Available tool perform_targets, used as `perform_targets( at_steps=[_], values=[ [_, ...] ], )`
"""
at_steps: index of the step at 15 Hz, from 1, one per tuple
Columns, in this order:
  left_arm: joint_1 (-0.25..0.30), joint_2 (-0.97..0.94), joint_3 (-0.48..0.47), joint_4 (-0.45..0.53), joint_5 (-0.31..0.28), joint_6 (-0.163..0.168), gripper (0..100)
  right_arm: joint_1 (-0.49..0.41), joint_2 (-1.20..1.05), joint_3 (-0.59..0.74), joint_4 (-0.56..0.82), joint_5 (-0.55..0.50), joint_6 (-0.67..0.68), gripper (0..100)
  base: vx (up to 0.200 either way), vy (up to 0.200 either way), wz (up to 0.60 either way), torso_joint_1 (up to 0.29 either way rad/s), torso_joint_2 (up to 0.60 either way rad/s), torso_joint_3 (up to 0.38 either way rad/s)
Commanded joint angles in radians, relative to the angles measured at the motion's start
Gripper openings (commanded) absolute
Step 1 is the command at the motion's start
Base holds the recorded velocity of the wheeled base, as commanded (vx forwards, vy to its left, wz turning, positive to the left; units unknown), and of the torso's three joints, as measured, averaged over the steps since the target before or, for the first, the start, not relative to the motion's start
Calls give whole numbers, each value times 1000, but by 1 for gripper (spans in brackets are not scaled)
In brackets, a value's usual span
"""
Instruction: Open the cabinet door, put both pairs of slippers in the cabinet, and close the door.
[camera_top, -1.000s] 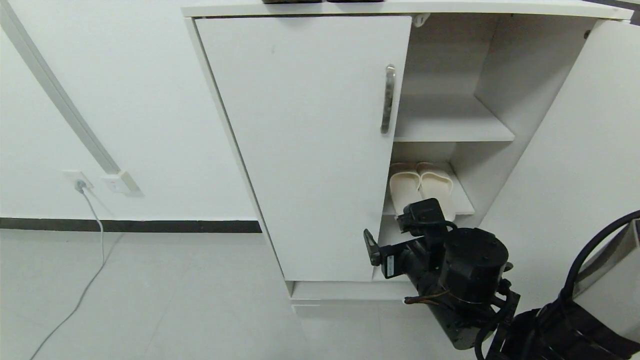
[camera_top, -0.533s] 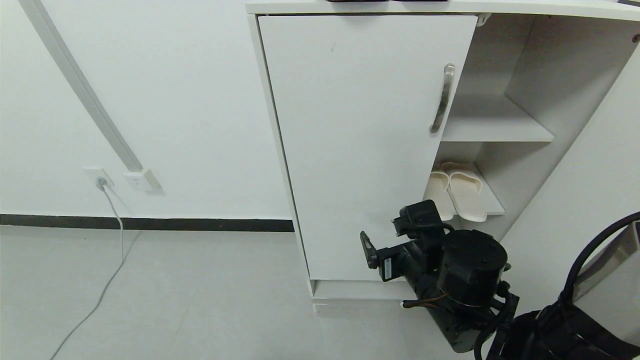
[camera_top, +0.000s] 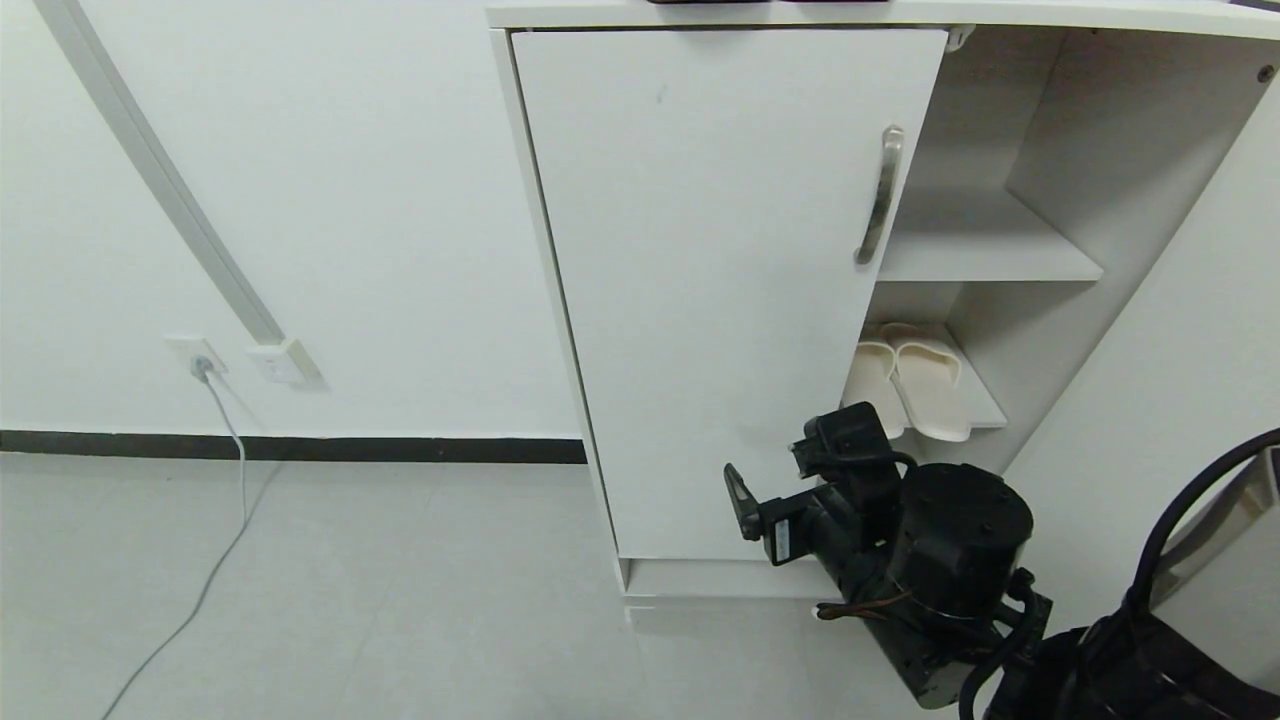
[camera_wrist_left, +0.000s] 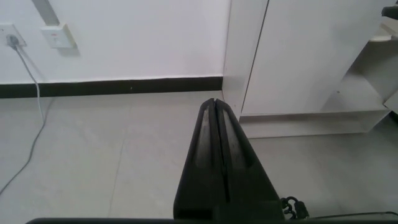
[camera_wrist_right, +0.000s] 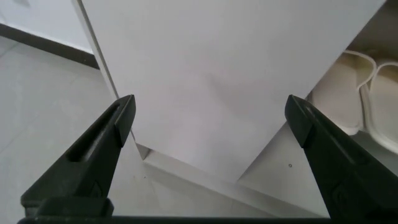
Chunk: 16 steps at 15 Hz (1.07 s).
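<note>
Listing from the largest down, we enter a white cabinet standing against the wall, its left door shut and its right door swung wide open. In the open half we note two shelves. On the lower shelf lies one pair of cream slippers, side by side and touching.

Next comes the right gripper, low before the shut door near its bottom corner, jaws spread wide and empty. The left gripper hangs above the floor, apart from the cabinet, jaws pressed together on nothing.

Last are the metal handle, upright at the shut door's edge, and a wall socket with a grey cable trailing down.
</note>
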Motion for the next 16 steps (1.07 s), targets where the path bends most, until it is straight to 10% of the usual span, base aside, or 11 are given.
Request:
perform_targets(
  at_steps=[1,16],
  values=[
    [0,1,0,0,0,0,0,1,3,3,0,-1,-1,100,0,0,0,0,0,0],
    [0,1,0,0,0,2,0,6,-5,3,1,-1,-1,100,0,0,0,43,-286,-246]
  ],
)
